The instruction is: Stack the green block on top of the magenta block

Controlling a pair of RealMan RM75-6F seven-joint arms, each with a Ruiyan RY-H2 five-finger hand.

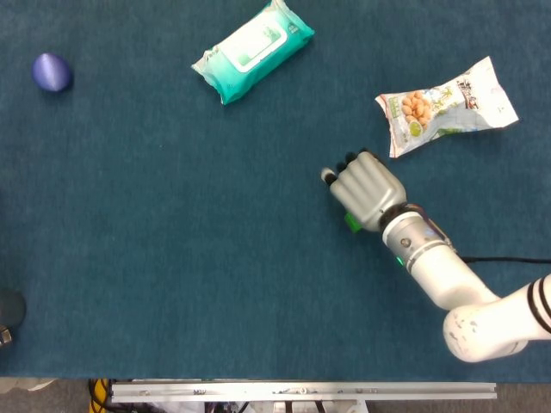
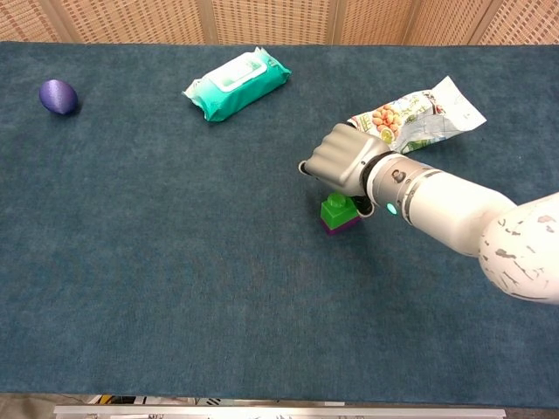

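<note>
The green block (image 2: pixel 337 209) sits on the magenta block (image 2: pixel 340 226) on the blue cloth, right of centre in the chest view. My right hand (image 2: pixel 342 161) hovers just behind and above the stack, fingers loosely bent and apart, holding nothing. From the head view the right hand (image 1: pixel 366 189) covers most of the stack; only a sliver of the green block (image 1: pixel 352 223) shows at its near edge, and the magenta block is hidden. My left hand does not show as such in either view.
A teal wipes pack (image 2: pixel 236 82) lies at the back centre, a snack bag (image 2: pixel 417 114) just behind the right hand, a purple ball (image 2: pixel 58 95) far left. A dark grey rounded shape (image 1: pixel 9 311) pokes in at the head view's left edge.
</note>
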